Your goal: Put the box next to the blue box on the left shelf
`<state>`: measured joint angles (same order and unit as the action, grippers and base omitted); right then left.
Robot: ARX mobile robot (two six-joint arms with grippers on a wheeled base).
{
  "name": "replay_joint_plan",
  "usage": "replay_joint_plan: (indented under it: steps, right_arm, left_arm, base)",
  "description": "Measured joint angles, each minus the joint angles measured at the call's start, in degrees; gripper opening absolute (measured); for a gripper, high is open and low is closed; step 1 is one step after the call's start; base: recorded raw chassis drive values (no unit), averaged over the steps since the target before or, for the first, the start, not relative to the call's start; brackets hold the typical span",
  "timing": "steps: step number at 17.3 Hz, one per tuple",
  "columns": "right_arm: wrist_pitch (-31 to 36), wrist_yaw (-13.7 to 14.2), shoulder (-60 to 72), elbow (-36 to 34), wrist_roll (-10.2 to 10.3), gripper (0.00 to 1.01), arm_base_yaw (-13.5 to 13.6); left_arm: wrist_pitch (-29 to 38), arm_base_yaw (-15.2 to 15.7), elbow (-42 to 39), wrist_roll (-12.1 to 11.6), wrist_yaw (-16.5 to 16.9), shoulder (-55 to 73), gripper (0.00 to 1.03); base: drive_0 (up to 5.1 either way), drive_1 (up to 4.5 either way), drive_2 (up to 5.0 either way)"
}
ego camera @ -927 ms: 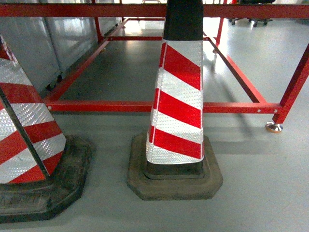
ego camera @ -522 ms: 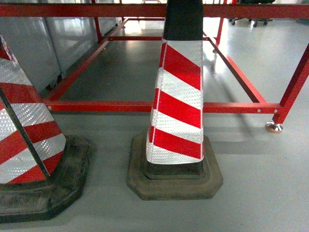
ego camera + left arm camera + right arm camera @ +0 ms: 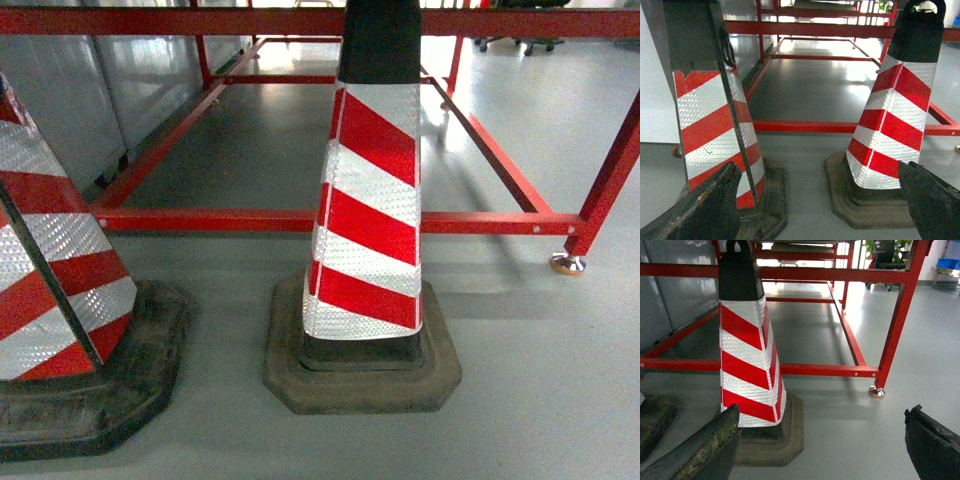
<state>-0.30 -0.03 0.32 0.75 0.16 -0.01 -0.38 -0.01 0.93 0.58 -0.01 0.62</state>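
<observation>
The box, the blue box and the left shelf are out of view in all three views. My left gripper (image 3: pixel 817 202) is open, its dark fingers (image 3: pixel 710 205) wide apart at the bottom corners of the left wrist view, with two striped cones and grey floor between them. My right gripper (image 3: pixel 820 442) is also open and holds nothing; its fingers (image 3: pixel 932 442) frame bare floor low in the right wrist view. Neither gripper shows in the head view.
A red-and-white striped cone (image 3: pixel 368 210) on a dark rubber base stands straight ahead, and a second cone (image 3: pixel 55 270) stands at the left. Behind them runs a low red steel frame (image 3: pixel 220 220) with a footed leg (image 3: pixel 568 262). Grey panels (image 3: pixel 70 90) stand back left. A small blue shape (image 3: pixel 946 263) lies far off.
</observation>
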Motion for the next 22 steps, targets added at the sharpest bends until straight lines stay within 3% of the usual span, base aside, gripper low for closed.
replay_joint_plan:
  steps: [22]
  right_arm:
    - [0.02,0.02,0.00,0.00,-0.07,0.98,0.00]
  left_arm:
    - [0.00,0.00,0.00,-0.57,-0.04,0.00,0.98]
  base:
    - [0.0,0.00,0.0]
